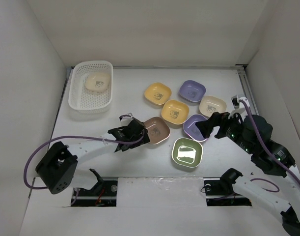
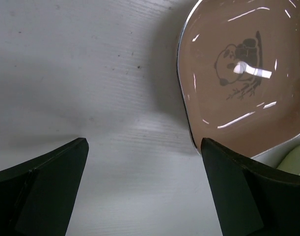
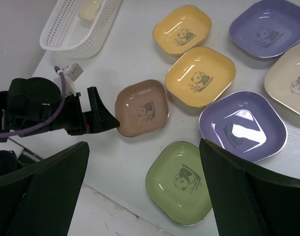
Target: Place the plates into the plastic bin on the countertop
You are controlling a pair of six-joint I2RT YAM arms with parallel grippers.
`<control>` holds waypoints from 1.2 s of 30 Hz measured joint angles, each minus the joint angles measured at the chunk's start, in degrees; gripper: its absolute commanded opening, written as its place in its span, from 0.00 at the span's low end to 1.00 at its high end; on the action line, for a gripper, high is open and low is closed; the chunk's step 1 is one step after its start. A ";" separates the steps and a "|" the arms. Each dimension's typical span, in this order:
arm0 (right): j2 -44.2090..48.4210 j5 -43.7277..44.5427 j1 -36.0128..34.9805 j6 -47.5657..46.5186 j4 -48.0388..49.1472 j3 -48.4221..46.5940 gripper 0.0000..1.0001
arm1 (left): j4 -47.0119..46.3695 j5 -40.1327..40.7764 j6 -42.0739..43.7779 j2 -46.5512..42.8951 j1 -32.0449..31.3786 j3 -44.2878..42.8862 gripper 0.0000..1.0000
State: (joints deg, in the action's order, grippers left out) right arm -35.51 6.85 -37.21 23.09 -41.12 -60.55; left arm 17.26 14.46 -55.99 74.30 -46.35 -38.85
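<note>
The white plastic bin (image 1: 80, 102) stands at the back left of the countertop (image 1: 130, 83) with one cream plate (image 1: 98, 82) inside. Seven plates lie right of centre: two yellow (image 1: 157, 93) (image 1: 175, 111), two lavender (image 1: 192, 91) (image 1: 194, 129), a cream one (image 1: 212, 105), a brown one (image 1: 157, 130) and a green one (image 1: 187, 153). My left gripper (image 2: 144, 142) is open and empty, low over the counter, its right finger at the brown plate's (image 2: 238, 73) near-left rim. My right gripper (image 3: 144, 145) is open and empty, above the green plate (image 3: 181, 182) and the near lavender plate (image 3: 243, 125).
White walls enclose the counter on the left, back and right. The bin (image 3: 66, 34) and the left gripper (image 3: 98, 115) show in the right wrist view. Two dark base mounts (image 1: 95, 189) sit at the near edge.
</note>
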 measured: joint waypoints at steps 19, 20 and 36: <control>0.68 -0.20 0.00 -0.02 -0.02 0.52 1.00 | -7.76 3.65 -7.91 11.76 0.83 -3.74 0.21; 0.68 -0.20 0.00 -0.02 -0.02 0.52 1.00 | -7.54 3.56 -8.66 11.78 0.85 -3.74 0.09; -0.07 -0.48 0.00 -0.02 1.49 0.83 1.00 | 16.13 16.39 -6.95 -10.64 11.41 -20.00 0.00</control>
State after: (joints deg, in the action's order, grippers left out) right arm -35.57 6.37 -37.21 23.07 -39.64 -59.72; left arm 33.39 30.85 -62.94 63.66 -34.94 -58.85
